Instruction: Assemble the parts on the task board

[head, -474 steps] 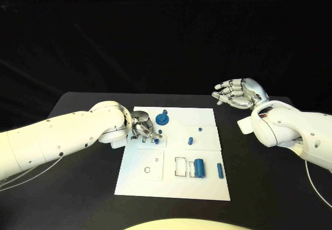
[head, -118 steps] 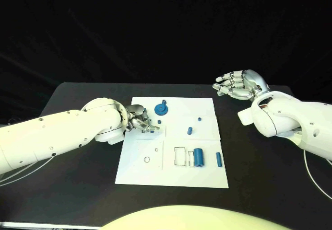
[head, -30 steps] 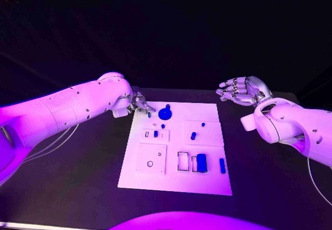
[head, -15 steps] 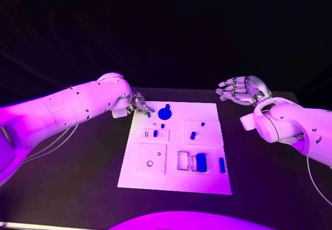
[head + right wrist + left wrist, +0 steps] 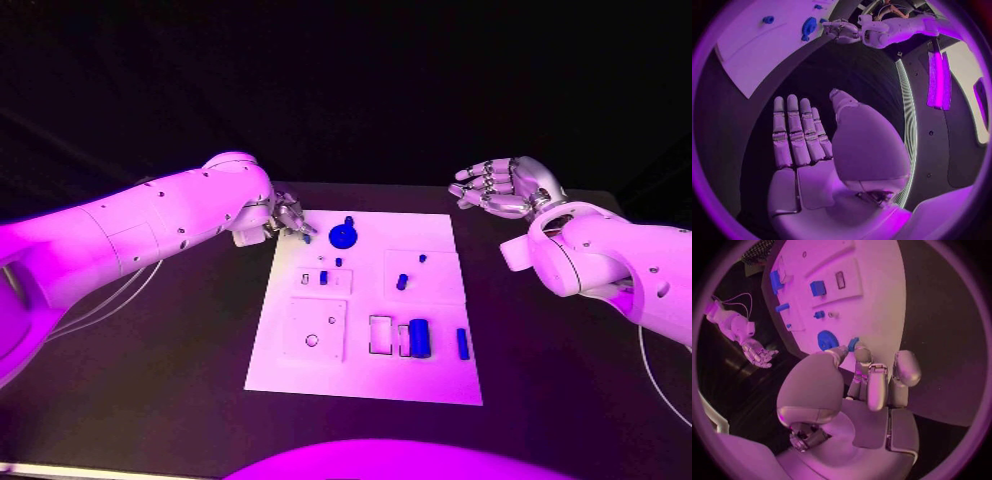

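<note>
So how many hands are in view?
2: left hand, pinching a small blue part at the task board's far left corner; right hand, open, beyond its far right corner.

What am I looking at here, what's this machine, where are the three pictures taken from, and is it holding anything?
This is a robot with two white arms, each ending in a silver many-fingered hand, working at a black table. The square picture comes from a camera on its head, looking down. The two round ones come from cameras at its wrists, behind each hand, so the hand looms large in them.

In the middle of the table lies a white plate, the task board, with small blue parts on it: a round gear-like piece at the far end and a thick blue block nearer the robot, among others.

The left hand is at the board's far left corner and pinches a small blue part at its fingertips. The right hand hovers off the board's far right corner, open and holding nothing.
</note>
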`<state>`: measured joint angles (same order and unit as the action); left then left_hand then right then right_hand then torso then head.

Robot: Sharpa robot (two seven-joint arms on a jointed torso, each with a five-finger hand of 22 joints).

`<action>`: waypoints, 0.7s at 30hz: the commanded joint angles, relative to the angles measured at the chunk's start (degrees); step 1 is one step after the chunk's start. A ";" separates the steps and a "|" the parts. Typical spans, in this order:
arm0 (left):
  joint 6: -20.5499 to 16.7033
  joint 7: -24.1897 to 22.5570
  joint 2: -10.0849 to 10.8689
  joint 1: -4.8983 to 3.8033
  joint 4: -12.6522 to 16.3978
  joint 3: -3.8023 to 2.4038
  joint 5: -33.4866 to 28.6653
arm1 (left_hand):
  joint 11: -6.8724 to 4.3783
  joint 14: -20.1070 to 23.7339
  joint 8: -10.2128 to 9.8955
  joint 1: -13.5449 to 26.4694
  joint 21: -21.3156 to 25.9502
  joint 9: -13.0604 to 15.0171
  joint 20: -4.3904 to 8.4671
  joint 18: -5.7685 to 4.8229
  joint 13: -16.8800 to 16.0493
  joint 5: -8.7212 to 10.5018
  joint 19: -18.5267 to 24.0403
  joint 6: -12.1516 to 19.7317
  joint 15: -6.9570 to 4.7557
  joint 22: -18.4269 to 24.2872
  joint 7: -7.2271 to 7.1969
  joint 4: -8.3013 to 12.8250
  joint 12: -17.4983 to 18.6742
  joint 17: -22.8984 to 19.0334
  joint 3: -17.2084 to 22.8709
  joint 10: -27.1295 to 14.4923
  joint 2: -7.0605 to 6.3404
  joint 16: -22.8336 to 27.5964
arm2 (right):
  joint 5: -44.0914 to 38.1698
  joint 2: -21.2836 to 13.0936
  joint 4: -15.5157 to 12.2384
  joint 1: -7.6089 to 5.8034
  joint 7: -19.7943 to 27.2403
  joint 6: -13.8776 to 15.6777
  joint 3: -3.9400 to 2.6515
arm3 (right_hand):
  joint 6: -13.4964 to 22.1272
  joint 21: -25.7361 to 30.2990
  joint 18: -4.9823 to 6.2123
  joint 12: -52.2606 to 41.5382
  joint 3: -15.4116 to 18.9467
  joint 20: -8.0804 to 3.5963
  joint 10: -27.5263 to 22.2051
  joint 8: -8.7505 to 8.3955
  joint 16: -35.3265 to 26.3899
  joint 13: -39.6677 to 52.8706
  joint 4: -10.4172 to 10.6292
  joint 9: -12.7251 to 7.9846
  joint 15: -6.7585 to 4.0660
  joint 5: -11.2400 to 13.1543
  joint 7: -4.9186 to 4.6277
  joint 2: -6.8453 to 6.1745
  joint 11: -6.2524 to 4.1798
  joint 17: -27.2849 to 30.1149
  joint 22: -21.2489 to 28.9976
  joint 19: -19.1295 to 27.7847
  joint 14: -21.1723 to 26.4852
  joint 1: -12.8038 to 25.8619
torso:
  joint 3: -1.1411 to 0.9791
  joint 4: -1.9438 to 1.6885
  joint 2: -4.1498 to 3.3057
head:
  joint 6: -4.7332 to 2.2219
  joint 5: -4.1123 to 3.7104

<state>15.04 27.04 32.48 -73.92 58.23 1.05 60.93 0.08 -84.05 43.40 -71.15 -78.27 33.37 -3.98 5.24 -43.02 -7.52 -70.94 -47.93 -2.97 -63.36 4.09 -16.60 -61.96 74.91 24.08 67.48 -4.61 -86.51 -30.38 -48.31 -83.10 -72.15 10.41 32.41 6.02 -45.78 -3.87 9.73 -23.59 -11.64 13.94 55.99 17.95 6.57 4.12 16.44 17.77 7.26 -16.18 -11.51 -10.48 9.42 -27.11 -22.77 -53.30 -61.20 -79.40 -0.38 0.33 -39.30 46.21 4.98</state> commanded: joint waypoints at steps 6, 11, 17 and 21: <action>-0.82 -1.33 0.03 0.01 0.13 0.01 -3.05 | -0.11 -3.79 0.99 -6.71 -0.39 2.50 0.67 0.42 0.68 0.39 -0.04 1.57 -0.42 -0.37 -0.32 3.21 0.82 8.32 11.55 0.08 -2.10 -0.34 | -0.08 0.12 0.05 0.02 0.76 -0.56 -0.02 | -0.38 0.12 0.74 0.28 0.18 0.00 0.39 -0.16 -0.36 -0.07 -0.12 -0.08 0.04 -0.21 -1.81 0.58 0.15 0.07 0.07 0.28 0.20 0.18 | 0.02 0.01 0.02 | 0.20 0.01; -1.32 -1.53 0.46 0.01 0.48 0.00 -4.48 | -0.22 -3.82 1.58 -5.83 -0.48 3.72 0.54 0.40 0.80 0.49 -0.07 1.78 -0.31 -0.58 -0.07 4.29 0.84 8.41 16.40 0.52 -3.61 -0.39 | 0.04 0.13 0.08 0.02 0.75 -0.58 -0.02 | -0.39 0.11 0.74 0.28 0.15 0.00 0.40 -0.16 -0.38 -0.10 -0.10 -0.09 0.05 -0.21 -1.81 0.64 0.15 0.11 0.12 0.28 0.19 0.17 | 0.04 -0.06 0.06 | 0.25 -0.04; -2.19 -1.54 1.92 0.01 2.04 -0.02 -6.16 | -0.23 -3.90 1.95 -5.04 -0.68 4.61 0.58 0.36 0.71 0.34 -0.26 1.76 -0.32 -0.92 -0.02 5.85 0.74 8.59 19.81 0.88 -4.60 -0.49 | 0.11 0.12 0.11 0.03 0.77 -0.59 -0.02 | -0.39 0.11 0.74 0.28 0.15 0.00 0.40 -0.16 -0.38 -0.10 -0.10 -0.09 0.05 -0.21 -1.81 0.64 0.15 0.11 0.12 0.28 0.19 0.17 | 0.08 -0.04 0.15 | 0.19 0.13; -2.43 -2.34 3.74 0.01 4.50 -0.03 -7.36 | -0.22 -3.99 2.13 -4.24 -0.92 5.24 0.66 0.31 0.43 -0.02 -0.47 1.50 -0.35 -1.30 0.06 7.49 0.55 8.84 22.82 1.26 -5.76 -0.61 | 0.17 0.08 0.11 0.05 0.79 -0.61 -0.02 | -0.39 0.11 0.74 0.28 0.15 0.00 0.40 -0.16 -0.38 -0.10 -0.10 -0.09 0.05 -0.21 -1.81 0.64 0.15 0.11 0.12 0.28 0.19 0.17 | 0.09 -0.05 0.15 | 0.07 0.26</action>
<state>13.47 26.09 35.90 -73.89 61.94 1.05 56.13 -0.18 -84.04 45.23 -75.27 -78.97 38.53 -3.35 5.23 -42.54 -7.29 -71.15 -46.28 -3.38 -64.60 4.00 -18.24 -61.23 74.91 37.61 68.44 -9.91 -86.86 -30.25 -48.23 -82.99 -72.14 10.42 32.40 6.02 -45.78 -3.87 9.73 -23.59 -11.64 13.94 55.99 17.95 6.57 4.10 16.44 17.77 7.26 -16.18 -11.51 -10.24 9.42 -27.09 -22.70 -53.30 -61.20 -79.17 -0.31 0.29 -39.17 46.38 5.14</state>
